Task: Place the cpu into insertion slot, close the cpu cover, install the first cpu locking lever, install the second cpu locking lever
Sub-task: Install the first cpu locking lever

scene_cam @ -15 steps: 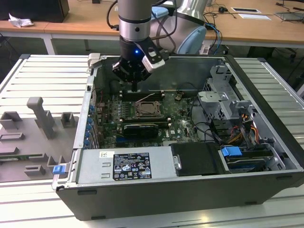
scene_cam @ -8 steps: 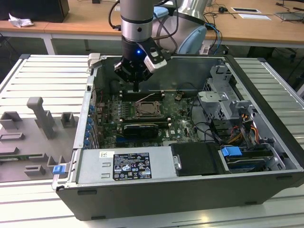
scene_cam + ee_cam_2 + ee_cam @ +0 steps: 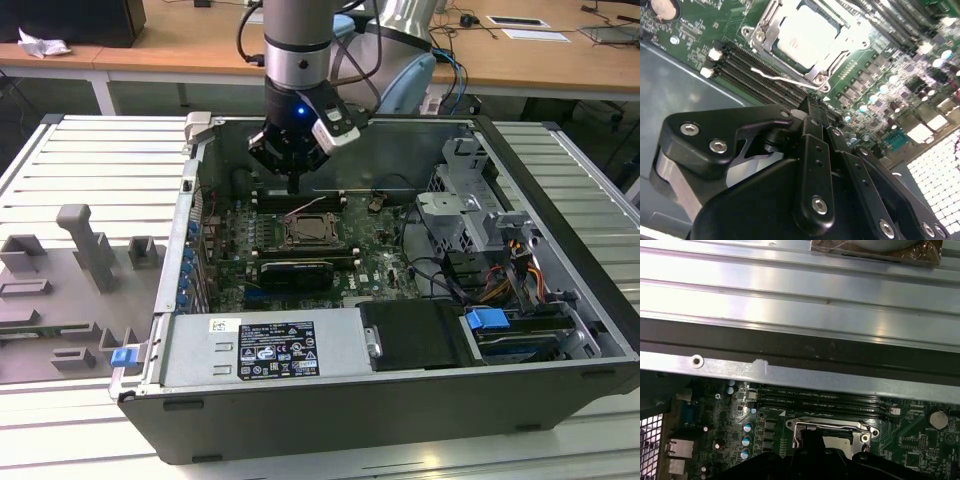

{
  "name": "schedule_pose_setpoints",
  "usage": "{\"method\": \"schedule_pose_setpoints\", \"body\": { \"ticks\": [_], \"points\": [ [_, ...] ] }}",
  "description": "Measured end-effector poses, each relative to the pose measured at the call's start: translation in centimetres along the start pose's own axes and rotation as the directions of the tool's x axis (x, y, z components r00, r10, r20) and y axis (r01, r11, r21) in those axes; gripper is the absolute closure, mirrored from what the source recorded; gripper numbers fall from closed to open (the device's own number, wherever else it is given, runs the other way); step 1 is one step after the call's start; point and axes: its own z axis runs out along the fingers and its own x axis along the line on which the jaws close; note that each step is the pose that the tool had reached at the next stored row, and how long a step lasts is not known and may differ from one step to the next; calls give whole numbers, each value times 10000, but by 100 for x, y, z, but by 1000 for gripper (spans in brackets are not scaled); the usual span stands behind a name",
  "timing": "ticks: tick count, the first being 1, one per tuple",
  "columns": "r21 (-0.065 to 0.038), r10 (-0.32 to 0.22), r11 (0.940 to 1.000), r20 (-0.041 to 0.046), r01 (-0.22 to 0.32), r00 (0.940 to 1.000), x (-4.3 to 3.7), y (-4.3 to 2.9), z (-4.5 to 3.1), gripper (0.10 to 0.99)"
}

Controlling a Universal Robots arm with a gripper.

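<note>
An open computer case [image 3: 560, 200] lies flat on a slatted metal table [image 3: 90, 160], with its green motherboard [image 3: 380, 250] facing up. A robot arm reaches down into the case from above. Its black gripper [image 3: 293, 187] hangs just over the board, above the memory slots [image 3: 755, 70] that run along one edge of the socket [image 3: 310, 232]. The socket sits near the middle of the motherboard. In the second wrist view the gripper [image 3: 812, 106] has its fingers drawn together to a narrow tip. It holds nothing and touches nothing. The cpu [image 3: 807, 37], a small square chip with a pale silver top, lies flat inside the socket. The cpu cover [image 3: 761, 22], a shiny metal frame, appears to lie down around the chip with the chip's top showing through its square opening, though glare makes this hard to confirm. A thin wire locking lever [image 3: 782, 79] juts out from the socket edge across the memory slots, close to the gripper's tip. The first wrist view shows the same socket, with the cpu [image 3: 837, 442] just beyond the gripper [image 3: 810, 437].
</note>
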Motion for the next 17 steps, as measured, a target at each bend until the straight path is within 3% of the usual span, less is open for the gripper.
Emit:
{"method": "schedule_pose_setpoints", "body": {
  "ticks": [1,4,10,17],
  "points": [
    [-118,8,9999,14,-8,10000,0,-6,8,980],
    [-255,69,9997,34,-68,10000,-7,-22,43,980],
    [-259,78,9996,33,-77,10000,-58,-29,180,980],
    [-256,-28,9997,57,29,10000,-110,0,244,980]
  ]
}}
